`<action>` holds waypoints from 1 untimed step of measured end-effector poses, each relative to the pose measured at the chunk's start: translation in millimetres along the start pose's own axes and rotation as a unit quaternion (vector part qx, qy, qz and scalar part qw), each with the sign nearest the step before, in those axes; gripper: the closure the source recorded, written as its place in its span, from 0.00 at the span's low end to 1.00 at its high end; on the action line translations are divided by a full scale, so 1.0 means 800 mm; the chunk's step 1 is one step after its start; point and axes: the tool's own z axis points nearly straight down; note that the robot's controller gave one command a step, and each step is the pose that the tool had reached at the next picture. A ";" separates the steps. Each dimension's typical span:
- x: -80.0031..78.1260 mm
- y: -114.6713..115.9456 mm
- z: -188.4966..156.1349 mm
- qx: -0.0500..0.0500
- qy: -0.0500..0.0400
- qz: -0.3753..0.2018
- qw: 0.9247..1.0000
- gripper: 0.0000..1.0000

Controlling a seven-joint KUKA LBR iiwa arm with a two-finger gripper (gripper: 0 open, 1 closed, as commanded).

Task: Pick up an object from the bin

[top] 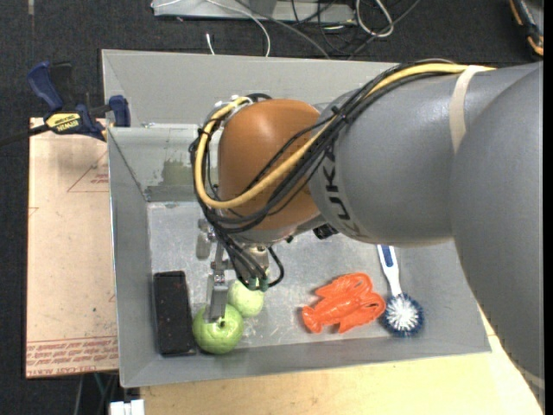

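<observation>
My gripper (218,303) hangs low over the bin's front left part, under the orange wrist cover. Its tip is right above a large green apple (218,333) and seems to touch the apple's top. A smaller green apple (249,300) lies just to the right of the gripper, against the large one. A black rectangular block (172,312) lies to the left of the apples, near the bin's left wall.
An orange toy lobster (344,303) lies at the front middle. A brush with a blue-and-white head (402,312) lies to its right. The arm and its cables hide the middle and right of the bin.
</observation>
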 end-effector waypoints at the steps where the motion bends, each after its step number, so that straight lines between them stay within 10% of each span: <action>1: 0.000 0.000 0.000 0.000 0.000 0.000 1.000 0.00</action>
